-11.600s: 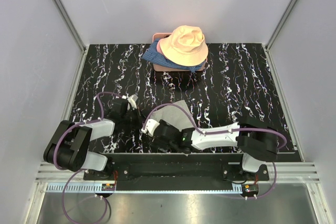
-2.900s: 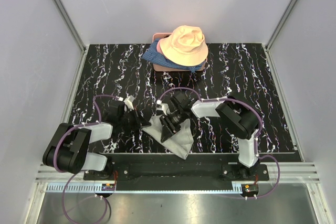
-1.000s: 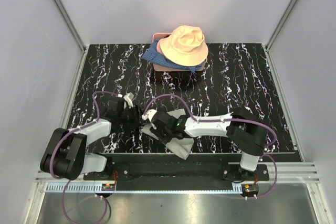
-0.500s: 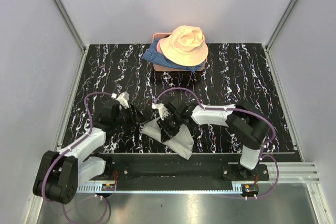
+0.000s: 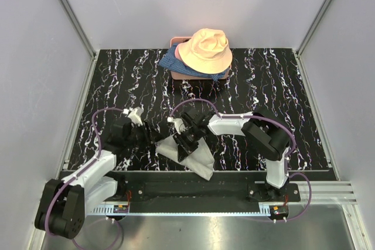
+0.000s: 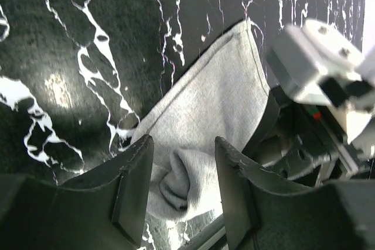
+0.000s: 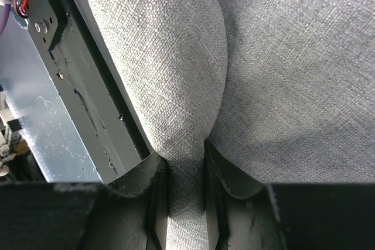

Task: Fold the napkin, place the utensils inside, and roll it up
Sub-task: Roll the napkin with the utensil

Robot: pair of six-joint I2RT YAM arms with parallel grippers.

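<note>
The light-grey napkin point(image 5: 200, 159) lies crumpled near the table's front edge, one end reaching toward the rail. My right gripper point(image 5: 185, 142) presses down on its left part. In the right wrist view that gripper point(image 7: 186, 157) is shut on a raised fold of the napkin point(image 7: 281, 57). My left gripper point(image 5: 154, 137) sits just left of the cloth, low over the table. In the left wrist view it point(image 6: 183, 146) is open, with a bunched corner of the napkin point(image 6: 217, 98) between its fingers point(image 6: 133, 185) but not touching them. The utensils are out of view.
A peach bucket hat point(image 5: 205, 50) rests on blue patterned fabric point(image 5: 169, 61) over a pinkish box at the back centre. The black front rail point(image 5: 193, 184) runs right beside the napkin's near end. Grey walls enclose the marbled black table point(image 5: 269, 86).
My right arm stayed over the napkin, its gripper closing on the fold. The left arm swung outward, its gripper staying by the napkin's left corner.
</note>
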